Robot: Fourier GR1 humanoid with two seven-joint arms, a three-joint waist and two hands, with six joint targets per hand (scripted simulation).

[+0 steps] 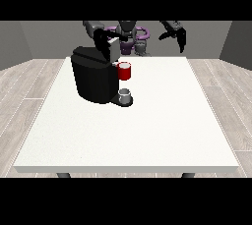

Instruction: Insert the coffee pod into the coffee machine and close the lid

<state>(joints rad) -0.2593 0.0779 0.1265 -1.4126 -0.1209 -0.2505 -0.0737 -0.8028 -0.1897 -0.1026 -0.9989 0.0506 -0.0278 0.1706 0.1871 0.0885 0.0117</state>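
Note:
The black coffee machine stands on the left half of the white table. Its red pod holder juts out at the front right, with a pale rim on top; I cannot tell whether the pod sits inside. The grey lid stands tilted behind the holder. The hand at the view's left rests against the lid and the machine's top, its fingers stretched downward. The hand at the view's right hangs raised over the table's far edge, fingers relaxed and holding nothing.
A small grey cup stands on the machine's drip base under the holder. The robot's torso is behind the table's far edge. Wooden floor surrounds the table.

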